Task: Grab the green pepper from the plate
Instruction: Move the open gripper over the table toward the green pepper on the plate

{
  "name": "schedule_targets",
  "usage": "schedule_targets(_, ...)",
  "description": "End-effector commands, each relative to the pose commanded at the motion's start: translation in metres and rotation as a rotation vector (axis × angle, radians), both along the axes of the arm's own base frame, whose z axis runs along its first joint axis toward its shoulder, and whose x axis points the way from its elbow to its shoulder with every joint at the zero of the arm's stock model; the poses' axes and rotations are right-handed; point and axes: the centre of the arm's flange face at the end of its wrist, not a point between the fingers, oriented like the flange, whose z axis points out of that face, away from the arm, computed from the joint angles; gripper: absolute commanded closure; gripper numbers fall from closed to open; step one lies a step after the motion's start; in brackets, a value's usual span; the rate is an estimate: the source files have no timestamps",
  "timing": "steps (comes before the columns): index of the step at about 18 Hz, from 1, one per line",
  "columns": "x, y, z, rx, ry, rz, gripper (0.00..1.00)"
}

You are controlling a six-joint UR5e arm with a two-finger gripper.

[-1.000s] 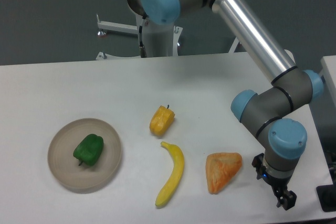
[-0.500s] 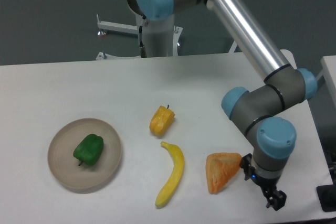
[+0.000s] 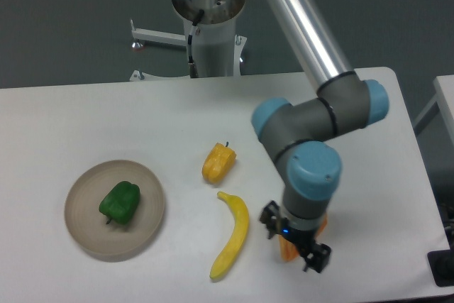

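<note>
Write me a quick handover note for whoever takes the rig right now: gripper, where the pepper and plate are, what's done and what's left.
Gripper: holds nothing; it hangs at the table's front right, over the orange wedge-shaped item, which it mostly hides. It is fully open.
Green pepper: lies on the plate, at the table's left, untouched.
Between arm and plate: a banana and a yellow-orange pepper.
Done: nothing yet; no grasp made.
Left: bring the gripper across to the plate, lower over the green pepper, close on it and lift.
</note>
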Motion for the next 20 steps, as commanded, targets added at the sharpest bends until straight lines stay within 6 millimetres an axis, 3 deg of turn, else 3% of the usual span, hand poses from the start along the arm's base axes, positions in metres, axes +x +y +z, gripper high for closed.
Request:
schedule_targets(7, 0.084, -0.034, 0.017, -0.002, -0.096, 0.193, 0.00)
schedule_targets(15, 0.175, -0.042, -0.021, -0.007, -0.139, 0.289, 0.00)
schedule_targets(20, 0.210, -0.045, -0.038, -0.043, -0.182, 0.303, 0.00)
